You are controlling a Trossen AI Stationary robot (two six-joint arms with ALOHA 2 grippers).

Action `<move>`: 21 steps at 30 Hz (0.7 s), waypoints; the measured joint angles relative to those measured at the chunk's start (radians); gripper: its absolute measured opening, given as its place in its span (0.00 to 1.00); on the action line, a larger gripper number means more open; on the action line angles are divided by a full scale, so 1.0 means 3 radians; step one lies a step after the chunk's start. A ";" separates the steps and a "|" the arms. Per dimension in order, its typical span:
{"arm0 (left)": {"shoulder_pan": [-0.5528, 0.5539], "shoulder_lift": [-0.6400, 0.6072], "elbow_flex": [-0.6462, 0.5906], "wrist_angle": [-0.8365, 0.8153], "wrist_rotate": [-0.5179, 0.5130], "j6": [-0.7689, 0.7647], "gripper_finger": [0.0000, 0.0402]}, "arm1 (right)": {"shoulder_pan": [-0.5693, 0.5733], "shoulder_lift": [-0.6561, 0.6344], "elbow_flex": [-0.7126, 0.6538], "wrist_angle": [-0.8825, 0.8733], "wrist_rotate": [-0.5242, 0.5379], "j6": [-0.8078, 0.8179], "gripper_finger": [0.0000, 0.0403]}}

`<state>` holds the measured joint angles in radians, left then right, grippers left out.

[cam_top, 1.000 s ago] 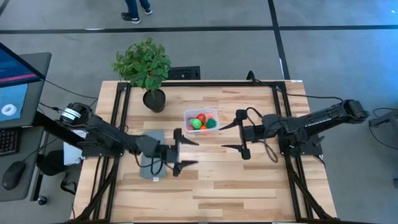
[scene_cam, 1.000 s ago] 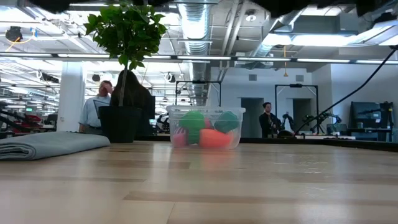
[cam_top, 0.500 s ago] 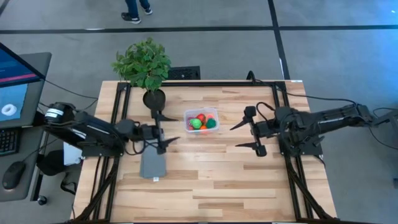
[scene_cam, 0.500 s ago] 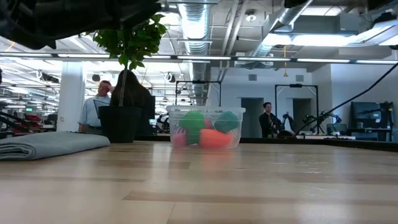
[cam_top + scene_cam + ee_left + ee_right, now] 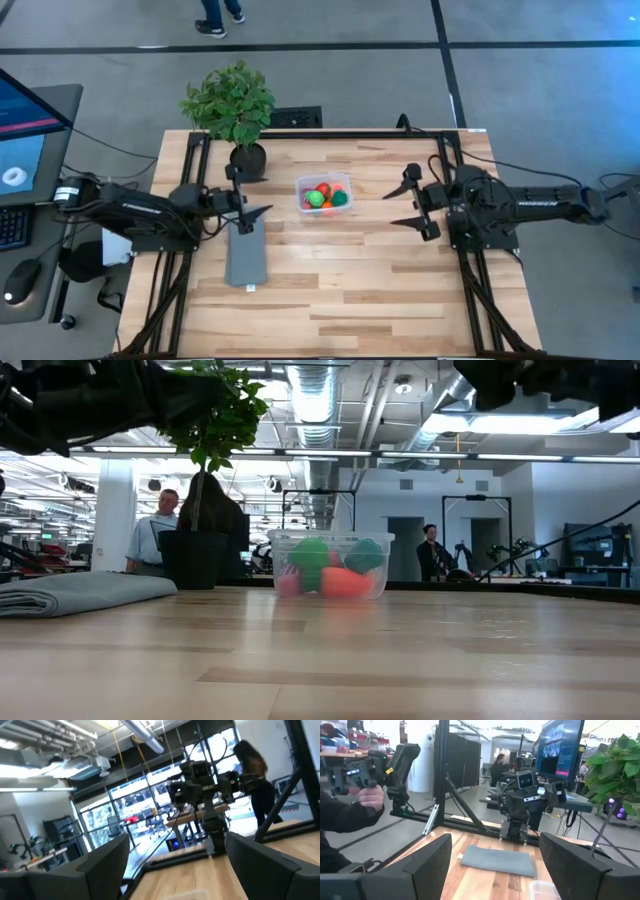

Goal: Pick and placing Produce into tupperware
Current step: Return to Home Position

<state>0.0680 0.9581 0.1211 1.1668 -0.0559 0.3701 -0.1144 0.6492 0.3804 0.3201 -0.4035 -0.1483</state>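
Your clear squarish plastic tub (image 5: 300, 184) of coloured toy produce (image 5: 322, 198) sits between left gripper (image 5: 251, 192) and right gripper (image 5: 393, 208), both spread open and clear of it.

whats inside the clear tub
The tub holds toy produce: a green piece, a red piece, an orange piece and a pink piece low against the wall. Anything beneath them is covered, so no full count.

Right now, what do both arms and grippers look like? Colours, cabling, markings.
The left arm and right arm are both matte black, built of jointed tubes. The left gripper and right gripper each carry two dark fingers, slim from above, broad and flat-sided up close. A thin black cable loops off the right wrist. A pale band marks the left arm's rear end.
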 joint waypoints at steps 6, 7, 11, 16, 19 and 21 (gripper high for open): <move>0.0218 -0.0120 -0.0174 -0.0003 0.0083 -0.0175 0.80 | -0.0097 -0.0119 -0.0237 0.0158 -0.0037 0.0008 0.80; 0.0246 -0.0151 -0.0212 0.0001 0.0081 -0.0199 0.80 | -0.0111 -0.0131 -0.0273 0.0187 -0.0019 0.0007 0.80; 0.0322 -0.0288 -0.0357 0.0011 -0.0008 -0.0249 0.80 | -0.0162 -0.0203 -0.0408 0.0324 0.0168 0.0015 0.80; 0.0376 -0.0529 -0.0370 -0.0269 -0.0028 -0.0264 0.80 | -0.0238 -0.0280 -0.0561 0.0423 0.0213 0.0092 0.80; 0.0399 -0.0653 -0.0370 -0.0417 -0.0027 -0.0256 0.80 | -0.0267 -0.0323 -0.0638 0.0455 0.0213 0.0144 0.80; 0.0420 -0.0751 -0.0371 -0.0473 -0.0025 -0.0239 0.80 | -0.0283 -0.0358 -0.0681 0.0464 0.0213 0.0147 0.80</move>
<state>0.1939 0.7327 0.0097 1.0249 -0.0635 0.2985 -0.1993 0.5418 0.1762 0.4593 -0.3395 -0.1043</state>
